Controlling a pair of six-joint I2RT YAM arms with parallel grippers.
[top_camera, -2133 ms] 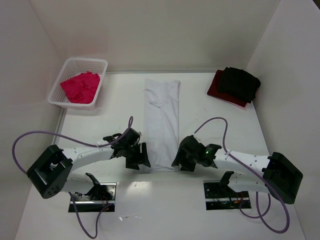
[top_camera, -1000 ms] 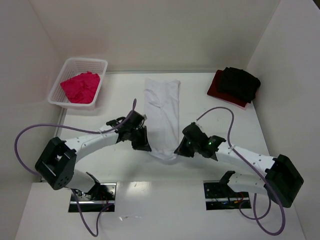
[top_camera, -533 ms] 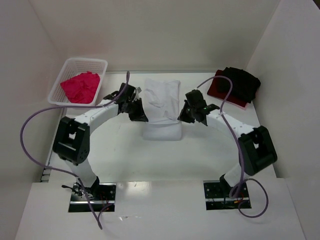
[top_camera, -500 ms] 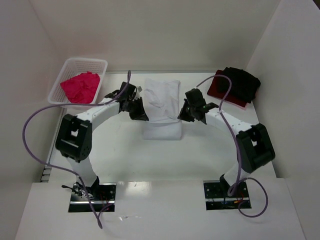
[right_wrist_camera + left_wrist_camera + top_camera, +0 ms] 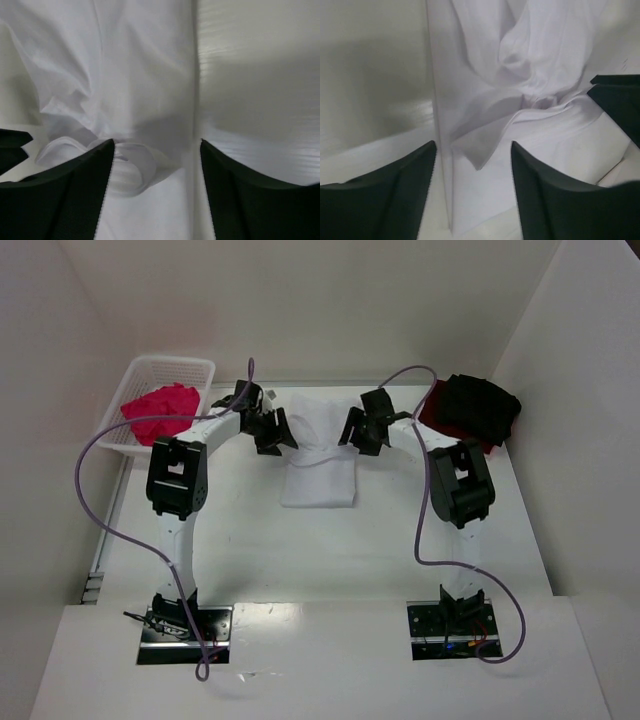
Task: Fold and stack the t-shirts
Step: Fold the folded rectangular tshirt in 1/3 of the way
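White t-shirt (image 5: pixel 318 462) is now about two-thirds as long as it was two seconds ago. Then it lay as a long strip running from level with the basket (image 5: pixel 205 368) down toward the arm bases. Both grippers had its near hem pinched, carried it away from the bases and laid it partway up the shirt.

Left gripper (image 5: pixel 272 430) sits just right of the basket, over the shirt's left edge. Its fingers (image 5: pixel 395 185) have just come apart, with loose cloth lying under the gap and nothing clamped. Right gripper (image 5: pixel 358 430) is further right of the basket, over the shirt's right edge. Its fingers (image 5: pixel 70 190) are likewise spread and the rolled hem lies free below them, so both have released.

Judgement: the near third of the white shirt is folded over, though the dropped hem looks bunched and wrinkled and may need smoothing. It still has to go onto the stack. That stack is the black t-shirt (image 5: pixel 482 408) on the dark red t-shirt (image 5: pixel 436 405), well right of the basket by the side wall. Pink t-shirt (image 5: pixel 158 410) is crumpled inside the basket, not yet folded.

No brand, label, tag or print can be read on the shirts, basket or arms in any view.
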